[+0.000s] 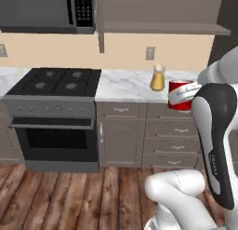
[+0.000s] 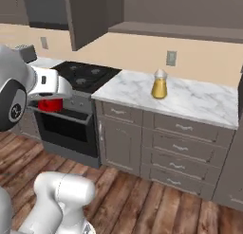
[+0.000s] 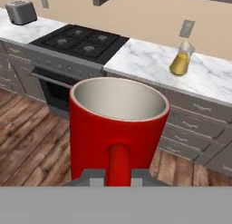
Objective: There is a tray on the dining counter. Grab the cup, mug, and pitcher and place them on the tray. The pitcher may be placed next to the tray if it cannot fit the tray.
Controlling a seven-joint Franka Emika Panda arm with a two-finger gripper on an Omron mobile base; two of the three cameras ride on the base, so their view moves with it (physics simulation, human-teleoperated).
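My gripper (image 1: pixel 185 95) is shut on the red mug (image 1: pixel 177 86), holding it upright in the air in front of the short marble counter. In the hand view the mug (image 3: pixel 118 128) stands close, its pale inside showing and its handle facing the camera. From the right base view the mug (image 2: pixel 50 104) hangs under my hand, in front of the oven. The glass pitcher (image 1: pixel 157 78) with orange-yellow liquid stands on that counter near the wall, apart from the gripper; it also appears as the pitcher (image 2: pixel 159 84) and the pitcher (image 3: pixel 181 60). The tray, the dining counter and the cup are out of view.
A black stove (image 1: pixel 58 81) with an oven (image 1: pixel 53 140) below sits left of the marble top with drawers (image 1: pixel 125 87). A microwave (image 1: pixel 46 10) and wall cabinets hang above. A toaster (image 3: pixel 21 12) stands left of the stove. Wooden floor (image 1: pixel 69 192) lies in front.
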